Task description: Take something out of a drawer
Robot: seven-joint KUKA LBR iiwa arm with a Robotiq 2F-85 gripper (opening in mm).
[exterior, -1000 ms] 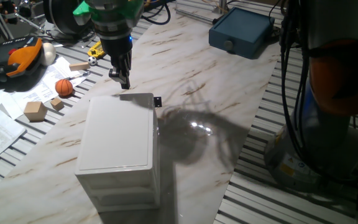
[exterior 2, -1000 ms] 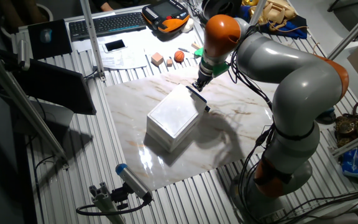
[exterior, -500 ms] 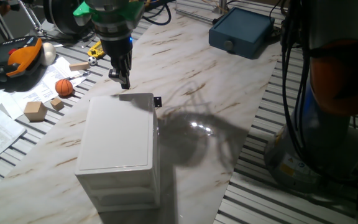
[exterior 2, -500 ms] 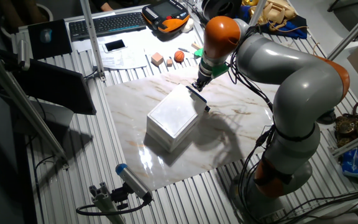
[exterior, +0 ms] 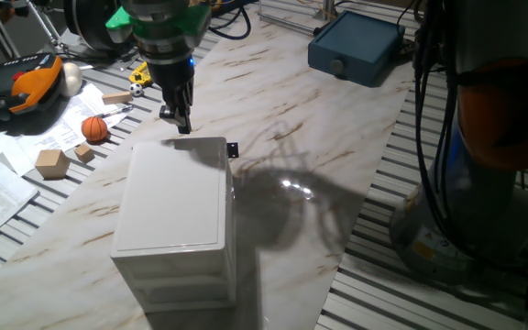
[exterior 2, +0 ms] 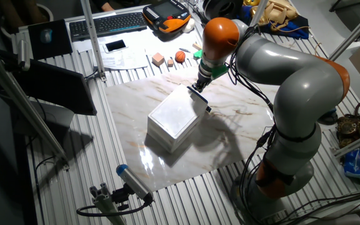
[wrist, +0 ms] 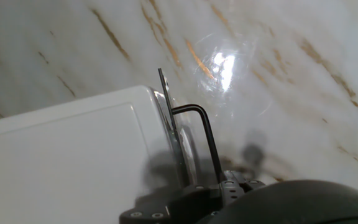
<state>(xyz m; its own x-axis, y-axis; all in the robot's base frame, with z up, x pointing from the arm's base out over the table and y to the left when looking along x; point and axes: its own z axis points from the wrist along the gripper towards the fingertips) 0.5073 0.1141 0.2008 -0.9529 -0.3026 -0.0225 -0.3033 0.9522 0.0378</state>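
The white cabinet [exterior: 174, 197] stands on the marble table, also seen in the other fixed view [exterior 2: 175, 119]. Its top drawer [wrist: 171, 134] looks closed or open only a slit, its thin black handle [wrist: 202, 134] sticking out at the side [exterior: 232, 149]. My gripper [exterior: 182, 124] hangs just above the cabinet's far top edge, at the handle [exterior 2: 207, 109]. Its fingers look pressed together and hold the thin black handle. It also shows in the other fixed view [exterior 2: 199, 86]. The light-tan wooden block is in plain view.
Left of the table lie an orange ball [exterior: 94, 127], small wooden cubes [exterior: 51, 163], papers and an orange pendant [exterior: 35, 81]. A blue box [exterior: 356, 46] sits at the table's far end. The arm's base [exterior 2: 286, 169] stands at the right.
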